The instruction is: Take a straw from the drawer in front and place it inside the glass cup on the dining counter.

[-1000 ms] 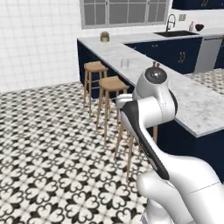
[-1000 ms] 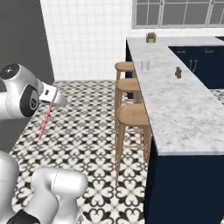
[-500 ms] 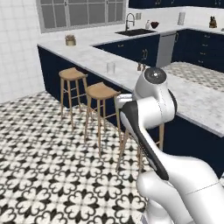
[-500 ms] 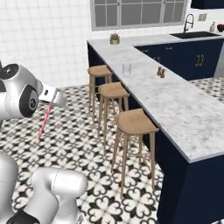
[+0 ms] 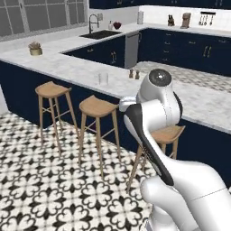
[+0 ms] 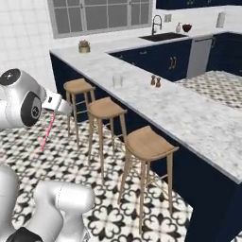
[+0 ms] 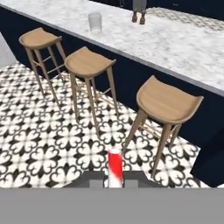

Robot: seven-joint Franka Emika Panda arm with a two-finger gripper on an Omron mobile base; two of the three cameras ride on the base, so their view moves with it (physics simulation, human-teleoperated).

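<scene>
Above the patterned floor (image 6: 94, 156), out to the left of the stools, the fingers (image 6: 56, 109) were pressed tight on the straw (image 6: 47, 131), pinching its top end. It hung down, tilted slightly, thin, straight and red-pink. From the hand camera the straw (image 7: 115, 168) rose as a red and white stub between the two dark tips.

On the counter (image 6: 189, 113), near its front edge, stood the cup (image 6: 117, 81), a small clear tumbler, upright; whether anything was in it could not be told. It also showed from the left base camera (image 5: 103, 78) and the hand camera (image 7: 95, 22). Just right of it stood two small brown shakers (image 6: 155, 82), close together.

Marble, white with grey veining, topped the counter over a navy base. Three tan wooden stools (image 6: 148, 144) with curved seats lined its near side on the black and white tiles.
</scene>
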